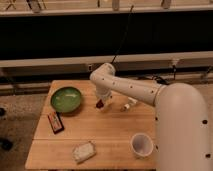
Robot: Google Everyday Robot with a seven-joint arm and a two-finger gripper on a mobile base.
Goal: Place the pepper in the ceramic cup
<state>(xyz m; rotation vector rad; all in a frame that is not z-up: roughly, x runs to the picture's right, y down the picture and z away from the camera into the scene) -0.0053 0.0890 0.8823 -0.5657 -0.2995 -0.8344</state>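
The small dark red pepper [99,105] hangs at the tip of my gripper [101,102], just above the wooden table [110,130], right of the green bowl. The gripper is shut on it and points down from the white arm that reaches in from the right. The white ceramic cup [142,145] stands upright near the table's front right corner, well apart from the gripper, beside my large white arm body.
A green bowl [66,99] sits at the back left. A dark snack packet [55,122] lies at the left edge, a pale wrapped packet [84,151] at the front. A small white tube [127,105] lies right of the gripper.
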